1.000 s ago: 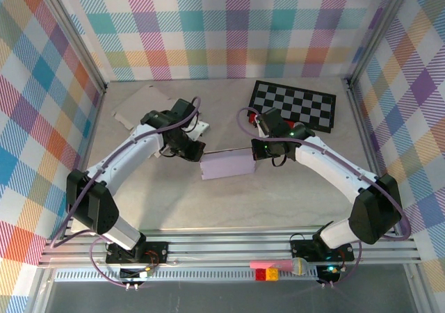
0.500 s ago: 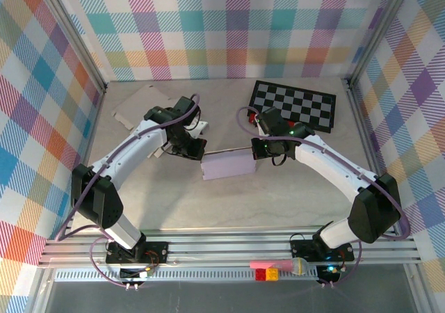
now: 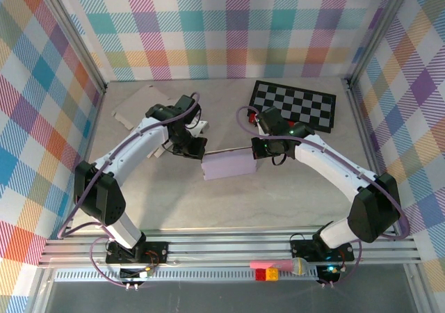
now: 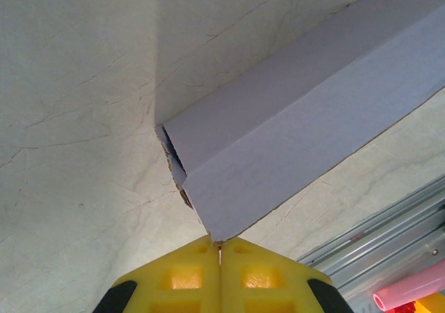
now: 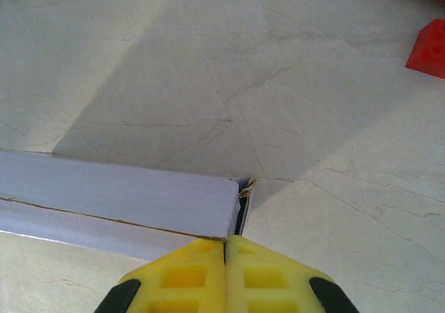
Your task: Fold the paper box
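**Top view.** The paper box (image 3: 228,165), a pale lavender sleeve, lies lengthwise on the table (image 3: 229,205), about midway between my two arms. My left gripper (image 3: 198,148) meets its left end and my right gripper (image 3: 256,151) meets its right end. A thin dark line runs along the box's far edge from one gripper to the other. A checkerboard (image 3: 294,106) lies flat at the far right, well apart from the box. A piece of tan cardboard (image 3: 142,103) lies at the far left. A small white object (image 3: 200,127) sits just beyond my left wrist.

**Left wrist view.** My left gripper (image 4: 220,247) has its yellow fingers (image 4: 184,278) pressed together, leaving only a hairline seam. The lower corner of the paper box (image 4: 299,125) runs straight into that seam. The box's open end shows only as a thin dark gap, and a broad shadow lies on the table.

**Right wrist view.** My right gripper (image 5: 226,247) is likewise drawn fully closed. The end edge of the paper box (image 5: 118,195) meets its fingertips. A red block (image 5: 427,49) stands at the upper right, well apart from the box.

In both wrist views the paper appears to be nipped between the pads. The wall is so thin, however, that I can only judge this from the way the box edge ends exactly at each seam.
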